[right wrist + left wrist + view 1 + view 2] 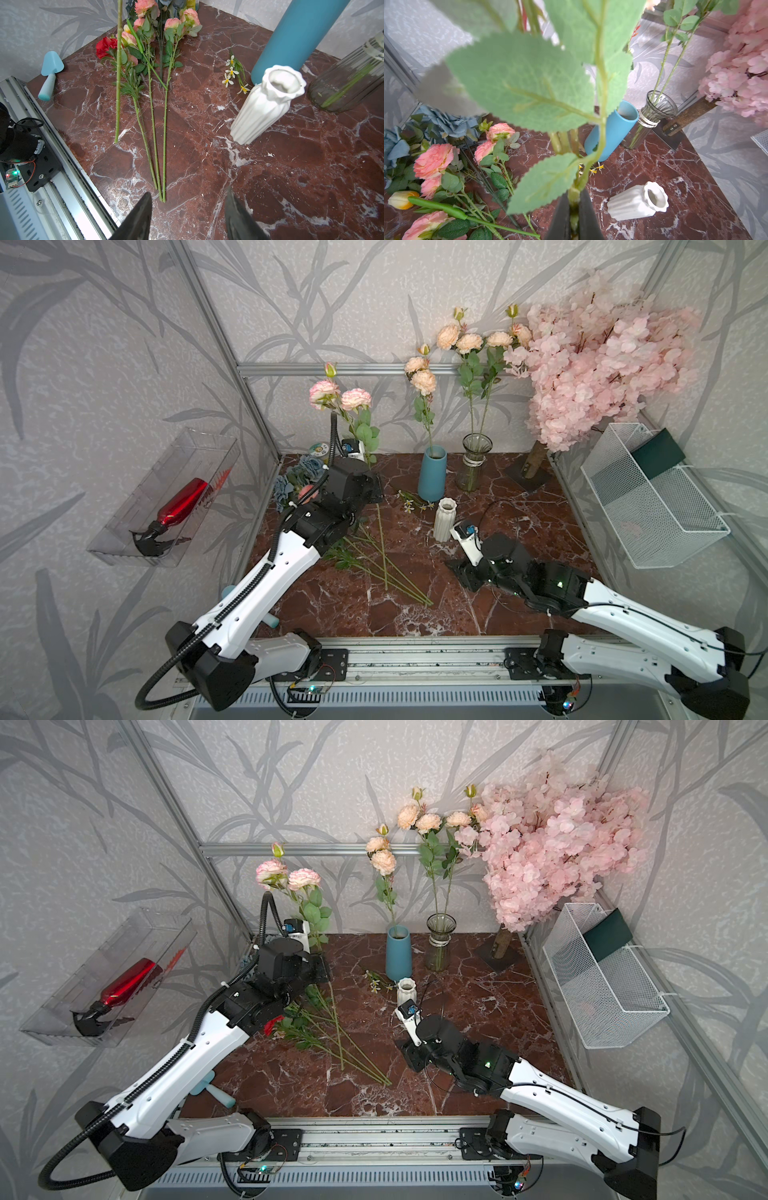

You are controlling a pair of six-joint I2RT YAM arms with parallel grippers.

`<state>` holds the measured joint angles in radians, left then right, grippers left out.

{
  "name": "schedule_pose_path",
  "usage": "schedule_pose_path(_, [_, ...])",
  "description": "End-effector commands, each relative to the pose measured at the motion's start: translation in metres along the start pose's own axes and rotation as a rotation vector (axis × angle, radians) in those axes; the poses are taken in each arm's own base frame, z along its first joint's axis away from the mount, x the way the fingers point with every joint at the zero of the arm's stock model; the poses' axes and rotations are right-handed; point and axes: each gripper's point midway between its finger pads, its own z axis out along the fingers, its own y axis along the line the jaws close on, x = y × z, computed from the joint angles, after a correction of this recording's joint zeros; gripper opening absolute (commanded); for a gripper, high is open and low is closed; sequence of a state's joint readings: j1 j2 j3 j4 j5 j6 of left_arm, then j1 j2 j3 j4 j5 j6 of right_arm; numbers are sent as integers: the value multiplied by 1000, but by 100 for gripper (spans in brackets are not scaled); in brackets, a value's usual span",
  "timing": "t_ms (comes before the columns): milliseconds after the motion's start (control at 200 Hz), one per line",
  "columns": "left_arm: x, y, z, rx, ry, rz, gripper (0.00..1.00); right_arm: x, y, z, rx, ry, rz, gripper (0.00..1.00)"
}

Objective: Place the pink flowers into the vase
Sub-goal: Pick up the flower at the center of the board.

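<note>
While left gripper clamps one pink flower upright, stem end perhaps touching table, right gripper stands open near white vase.

Both top views give you the whole table from high at the front, facing the back wall. Your wrist cameras sit close and low, and both catch the white ribbed vase and the blue vase.

Blossom tree: pale pink, wooden trunk, back right corner.
Wire basket: white mesh, on the right wall; dark green item inside.
Spray bottle: red, lying in a clear bin on the left wall.
Trowel: light blue, flat on the marble tabletop.
Blue-grey flowers: heaped, back left.
Red carnation: lying flat.
</note>
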<state>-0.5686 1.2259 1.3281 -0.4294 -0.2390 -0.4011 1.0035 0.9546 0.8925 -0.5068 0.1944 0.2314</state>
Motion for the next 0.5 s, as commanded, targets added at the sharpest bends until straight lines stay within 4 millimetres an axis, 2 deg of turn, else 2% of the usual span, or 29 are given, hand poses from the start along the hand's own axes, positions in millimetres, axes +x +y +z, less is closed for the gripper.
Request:
schedule_pose_path(0, [-28,-28,-8,128,-79,38,0,2,5,-5,-33,3,-24,56])
schedule_pose_path(90, [-28,-48,-5,222,-49,55,0,-4,15,-11,-91,-20,-32,56])
schedule_pose_path(190, [-26,-70,-11,343,-14,60,0,-15,33,-25,-202,-62,-51,57])
schedule_pose_path(400, [-21,-113,-45,640,59,29,0,-43,60,-58,-372,-154,-73,57])
schedule_pose_path(495, [-20,-123,-62,730,71,13,0,-55,69,-66,-431,-199,-69,57])
